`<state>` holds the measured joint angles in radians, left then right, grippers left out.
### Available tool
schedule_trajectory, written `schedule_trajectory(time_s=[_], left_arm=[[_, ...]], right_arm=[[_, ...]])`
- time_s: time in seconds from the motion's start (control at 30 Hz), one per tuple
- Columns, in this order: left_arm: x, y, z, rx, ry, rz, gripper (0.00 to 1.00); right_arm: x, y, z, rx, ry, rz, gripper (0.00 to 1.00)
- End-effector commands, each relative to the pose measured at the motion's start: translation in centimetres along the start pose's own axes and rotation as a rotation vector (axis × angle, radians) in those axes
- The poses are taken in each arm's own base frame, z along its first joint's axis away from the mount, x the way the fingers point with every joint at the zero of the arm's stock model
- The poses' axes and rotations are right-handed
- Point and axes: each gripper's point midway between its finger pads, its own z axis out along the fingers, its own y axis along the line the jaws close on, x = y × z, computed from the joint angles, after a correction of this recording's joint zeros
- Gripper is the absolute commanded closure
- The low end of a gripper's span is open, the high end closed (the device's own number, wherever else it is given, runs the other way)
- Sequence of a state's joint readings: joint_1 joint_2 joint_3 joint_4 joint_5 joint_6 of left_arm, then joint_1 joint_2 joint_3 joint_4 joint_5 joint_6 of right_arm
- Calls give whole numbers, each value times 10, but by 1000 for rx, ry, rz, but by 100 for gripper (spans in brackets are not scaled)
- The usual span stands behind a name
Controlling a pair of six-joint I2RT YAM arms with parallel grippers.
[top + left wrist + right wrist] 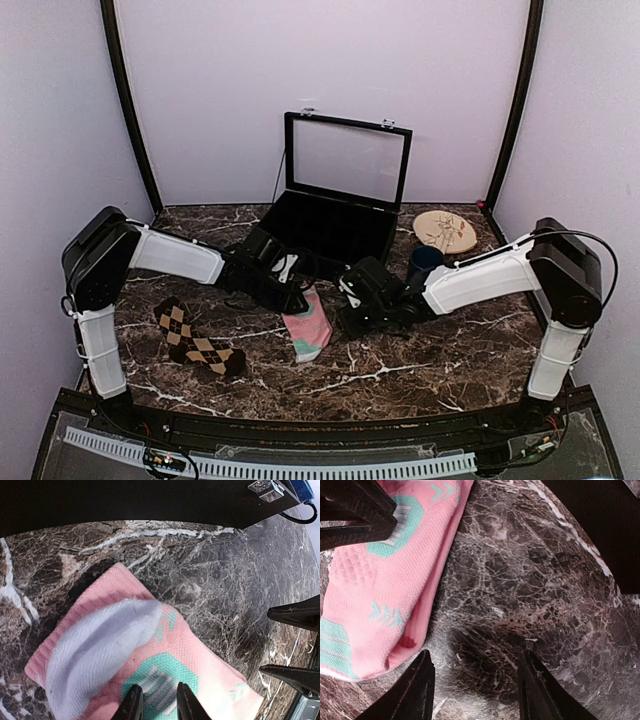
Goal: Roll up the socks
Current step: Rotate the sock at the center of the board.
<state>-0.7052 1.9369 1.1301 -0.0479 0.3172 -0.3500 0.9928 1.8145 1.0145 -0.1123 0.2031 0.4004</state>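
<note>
The pink sock (307, 330) with teal patches lies mid-table. In the left wrist view (202, 647) its white toe (95, 650) is folded back over the pink part. My left gripper (157, 686) sits right over a teal patch, its jaws a narrow gap apart with flat fabric between the tips; in the top view it (296, 300) is at the sock's far end. My right gripper (476, 656) is half open and empty over bare marble, just right of the sock (375, 590). The brown argyle sock (198, 343) lies flat at the left, apart from both grippers.
A black case (340, 228) with its lid up stands at the back, close behind both grippers. A round wooden disc (445, 232) and a dark blue cup (424, 262) sit at the back right. The right gripper's fingers (295, 617) show in the left wrist view.
</note>
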Motion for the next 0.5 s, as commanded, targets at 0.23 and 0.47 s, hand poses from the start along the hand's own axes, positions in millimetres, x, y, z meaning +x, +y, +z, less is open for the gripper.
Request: schedule_trajectory(time_s=[0.23,0.47], left_arm=[[27,13,11,-38,99,-11,75],[30,13,14,-32,107,-11,76]], right_arm=[[-16,15,14,-39,-16,-26,47],[-15,20,22,-33,-6,-45,47]])
